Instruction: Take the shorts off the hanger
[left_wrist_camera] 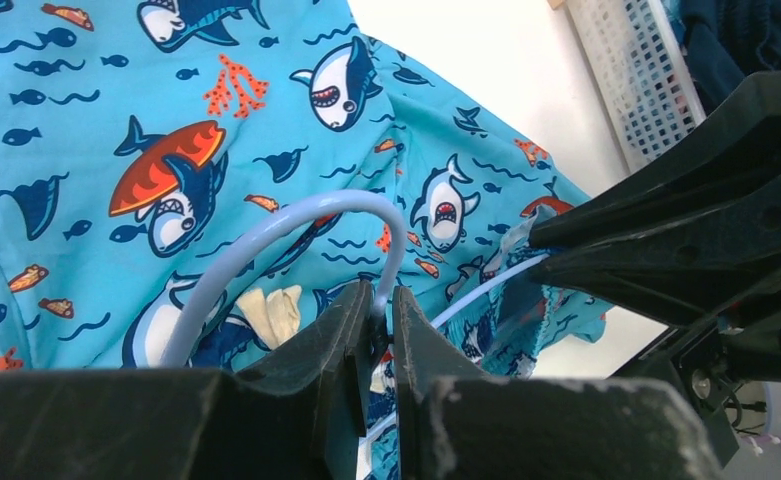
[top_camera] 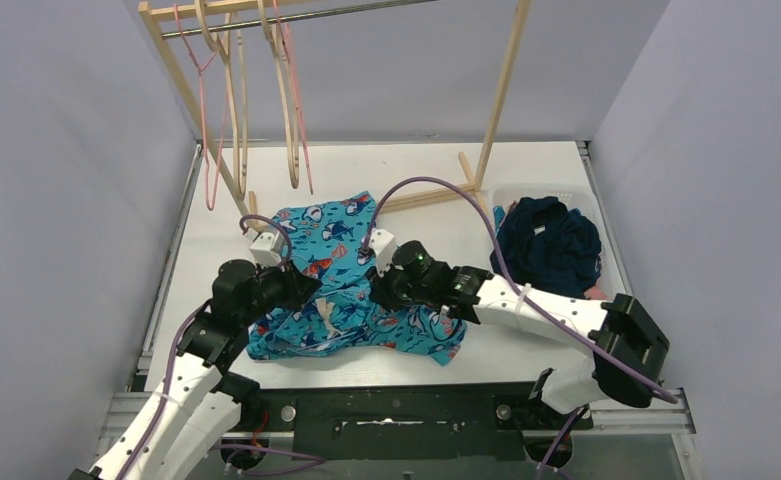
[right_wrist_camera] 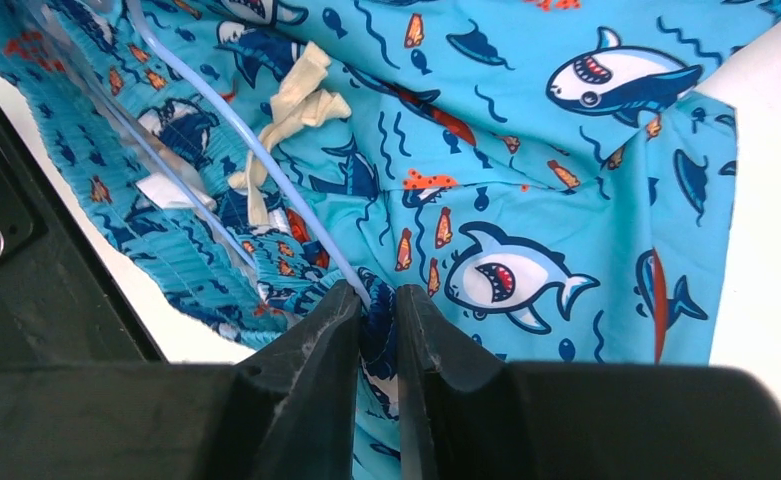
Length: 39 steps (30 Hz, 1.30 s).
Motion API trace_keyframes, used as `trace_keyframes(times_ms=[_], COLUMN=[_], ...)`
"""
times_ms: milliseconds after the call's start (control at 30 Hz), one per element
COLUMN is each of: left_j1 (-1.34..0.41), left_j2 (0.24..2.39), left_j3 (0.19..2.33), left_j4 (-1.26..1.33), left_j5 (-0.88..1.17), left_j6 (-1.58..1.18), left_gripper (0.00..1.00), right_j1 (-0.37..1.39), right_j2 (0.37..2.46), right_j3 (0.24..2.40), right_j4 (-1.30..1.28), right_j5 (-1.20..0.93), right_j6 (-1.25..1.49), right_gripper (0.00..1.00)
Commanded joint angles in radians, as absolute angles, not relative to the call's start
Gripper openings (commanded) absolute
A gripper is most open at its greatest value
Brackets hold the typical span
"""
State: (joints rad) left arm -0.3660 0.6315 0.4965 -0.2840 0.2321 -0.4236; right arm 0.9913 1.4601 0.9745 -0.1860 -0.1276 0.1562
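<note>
Left gripper (left_wrist_camera: 381, 300) is pinched tight on the hook of the pale hanger (left_wrist_camera: 266, 225), right gripper (right_wrist_camera: 376, 300) is clamped on the waistband of the teal shark shorts (top_camera: 336, 240) just to its right, and the hanger's long bar runs straight between them, shorts partly lifted off the table (top_camera: 416, 170) beneath both.

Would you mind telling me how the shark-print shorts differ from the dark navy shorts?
The shark-print shorts are teal and patterned; the navy shorts are plain. The shark-print shorts are partly lifted off the table with a pale hanger inside; the navy shorts sit bunched in the basket. Both are soft fabric.
</note>
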Motion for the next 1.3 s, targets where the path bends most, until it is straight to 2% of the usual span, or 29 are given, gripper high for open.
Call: trace_keyframes(times_ms=[0,167,400,567,733,900,1033,1167,1267], left_j1=[-0.367,-0.368,-0.367,-0.368,-0.368,-0.368,-0.369,-0.369,-0.370], left_j2=[0.607,0.582,0.613,0.617,0.577,0.526,0.530,0.555,0.570], left_j3=[0.537,0.525,0.525,0.526,0.524,0.510,0.507,0.511,0.508], left_j4=[-0.296,-0.289,-0.269,-0.270,-0.267,-0.254,-0.245,-0.237,-0.219], left_j5=[0.161,0.101,0.111,0.118,0.107,0.109,0.123,0.153,0.191], left_j6=[-0.403,-0.419,-0.415,-0.426,-0.426,-0.430,-0.423,-0.418,-0.409], left_gripper=[0.00,0.00,0.00,0.00,0.00,0.00,0.00,0.00,0.00], right_j1=[0.893,0.767,0.758,0.749,0.702,0.679,0.687,0.693,0.689], right_j2=[1.313,1.229,1.170,1.094,1.137,1.115,1.100,1.041,0.957], right_j3=[0.935,0.853,0.822,0.807,0.729,0.543,0.493,0.556,0.570], right_j4=[-0.146,-0.169,-0.156,-0.217,-0.268,0.013,0.174,0.138,0.111], right_j5=[-0.018,-0.026,-0.149,0.010,0.038,-0.151,-0.277,-0.269,-0.286], right_j6=[0.172,0.253,0.279,0.263,0.373,0.513,0.513,0.431,0.290], right_gripper=[0.02,0.00,0.01,0.00,0.00,0.00,0.10,0.39,0.48])
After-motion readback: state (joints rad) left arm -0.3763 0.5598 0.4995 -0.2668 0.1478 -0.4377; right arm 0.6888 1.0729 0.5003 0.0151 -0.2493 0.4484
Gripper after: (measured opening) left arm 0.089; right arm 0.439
